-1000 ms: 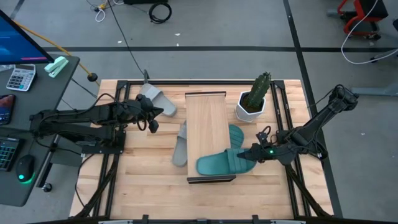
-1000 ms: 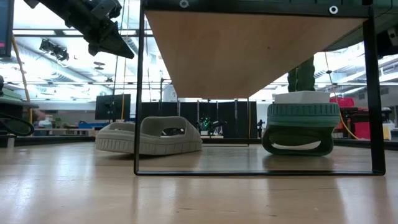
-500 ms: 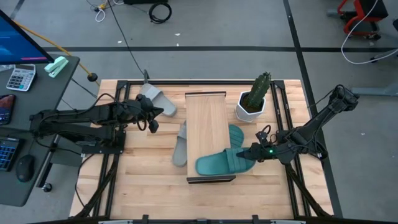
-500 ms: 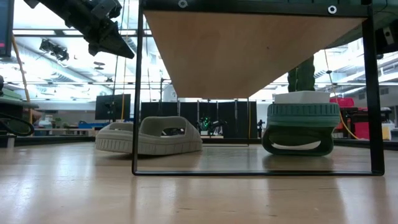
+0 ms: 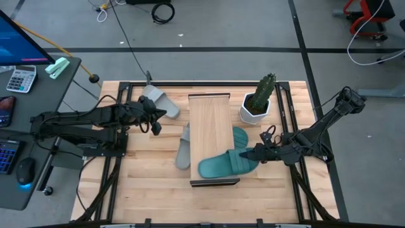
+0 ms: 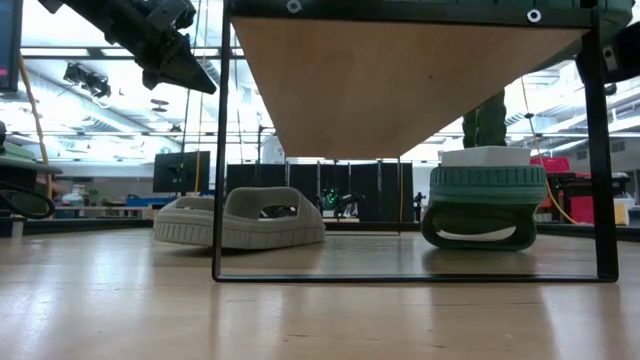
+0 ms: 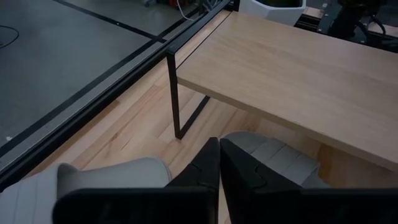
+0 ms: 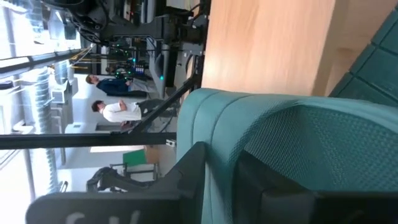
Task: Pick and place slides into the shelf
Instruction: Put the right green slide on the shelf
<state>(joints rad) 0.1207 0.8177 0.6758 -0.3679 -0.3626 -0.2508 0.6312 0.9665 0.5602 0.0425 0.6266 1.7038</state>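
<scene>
The shelf (image 5: 212,136) stands mid-table. One teal slide (image 5: 226,165) lies across its top plank near the near end, and my right gripper (image 5: 257,154) is shut on its right end. The second teal slide (image 5: 241,136) rests on the table, partly under the shelf's right side (image 6: 485,205). One grey slide (image 5: 183,147) lies at the shelf's left side (image 6: 240,220), and the other grey slide (image 5: 159,101) sits near the far left corner. My left gripper (image 5: 155,125) hovers shut above the table, left of the shelf. My right gripper pinches the teal slide at its strap end (image 8: 219,180), one finger (image 8: 191,171) outside the strap and the other on its inner side. It comes level from the table's right. The slide's sole rests on the shelf's top plank, its right end overhanging the edge.
A potted cactus in a white pot (image 5: 256,101) stands right of the shelf's far end, close to the right arm. A desk with keyboard, mouse and calculator (image 5: 22,79) sits left of the table. People stand in the room beyond (image 8: 115,111).
My right gripper has moved a little toward the table's left, sliding the teal slide farther onto the shelf top. The shelf's near end frame has shifted slightly left with it. The left arm has kept still.
</scene>
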